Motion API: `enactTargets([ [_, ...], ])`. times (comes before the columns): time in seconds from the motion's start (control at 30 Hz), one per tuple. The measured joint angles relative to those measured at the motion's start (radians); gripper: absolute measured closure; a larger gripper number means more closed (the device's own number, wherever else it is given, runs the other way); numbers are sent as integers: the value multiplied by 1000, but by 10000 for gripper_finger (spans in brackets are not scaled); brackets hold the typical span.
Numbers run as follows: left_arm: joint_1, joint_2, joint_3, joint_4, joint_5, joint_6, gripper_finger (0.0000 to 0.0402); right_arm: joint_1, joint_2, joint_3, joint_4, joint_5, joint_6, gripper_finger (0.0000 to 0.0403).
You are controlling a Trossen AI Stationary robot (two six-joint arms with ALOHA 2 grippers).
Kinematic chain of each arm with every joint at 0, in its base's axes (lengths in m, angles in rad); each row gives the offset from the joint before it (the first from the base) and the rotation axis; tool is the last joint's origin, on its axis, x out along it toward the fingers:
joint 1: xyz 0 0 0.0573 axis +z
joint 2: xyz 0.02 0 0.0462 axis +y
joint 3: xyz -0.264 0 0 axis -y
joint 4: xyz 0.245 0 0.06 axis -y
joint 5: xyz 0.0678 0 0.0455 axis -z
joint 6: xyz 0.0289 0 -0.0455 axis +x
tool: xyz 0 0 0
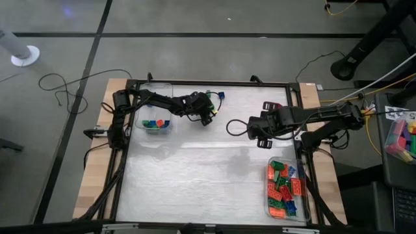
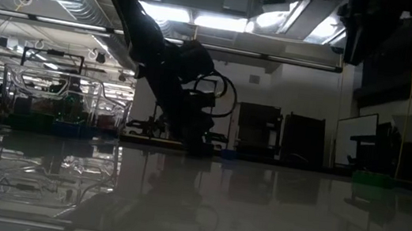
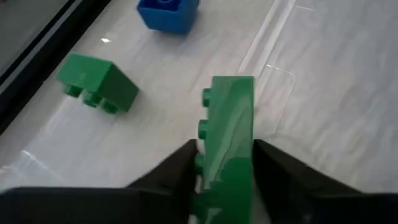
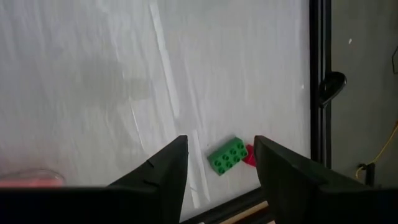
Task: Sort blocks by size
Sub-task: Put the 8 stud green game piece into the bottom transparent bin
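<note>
In the left wrist view a long green brick (image 3: 230, 134) lies on its side on the white table, and my left gripper (image 3: 227, 177) is shut on it at the table's far middle (image 1: 209, 116). Just beyond lie another green block (image 3: 96, 84), studs sideways, and a blue block (image 3: 168, 12). My right gripper (image 4: 217, 168) hangs open high over the table's right middle (image 1: 255, 128), holding nothing. Below it a green brick (image 4: 227, 155) lies studs up beside a red piece (image 4: 250, 155). My left gripper pinches the long green brick between its two fingers, one on the studded face (image 3: 202, 158) and one on the opposite face (image 3: 252, 155), at the brick's near end. The fingers slant down and lie along the brick. The brick lies on its side on the table.
A clear bin (image 1: 156, 116) at the far left holds a few small blocks. A second clear bin (image 1: 286, 190) at the near right holds several longer red, green and blue bricks. A black frame (image 4: 320, 93) rims the table. The table's middle and near left are bare.
</note>
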Motion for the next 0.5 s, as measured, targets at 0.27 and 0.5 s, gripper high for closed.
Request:
enactTargets([
  [0.27,-93,-3,-3,56,91,-69,331,-9,0,0,-9,-10,-73,221],
  [0.5,-270,-5,-4,373,279,-141,331,-7,-14,-1,-41,-11,-80,221],
])
